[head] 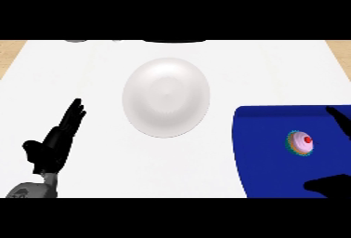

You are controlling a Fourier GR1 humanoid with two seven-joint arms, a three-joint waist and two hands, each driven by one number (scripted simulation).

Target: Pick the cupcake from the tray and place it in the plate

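Observation:
A cupcake point(301, 142) with pink frosting and a red cherry sits on the blue tray point(264, 153) at the lower right. A white plate point(166, 96) lies in the middle of the counter, left of the tray and bare. My right hand point(329, 185) shows only as dark shapes at the right edge: a thumb low on the tray and a fingertip point(337, 116) above, on either side of the cupcake and apart from it. My left hand point(58, 139) rests at the lower left with straight fingers pointing up, holding nothing.
The white counter point(82, 69) spreads around the plate. Dark objects point(175, 41) sit cut off at the far edge. Wooden floor point(10, 51) shows past the counter's left and right corners.

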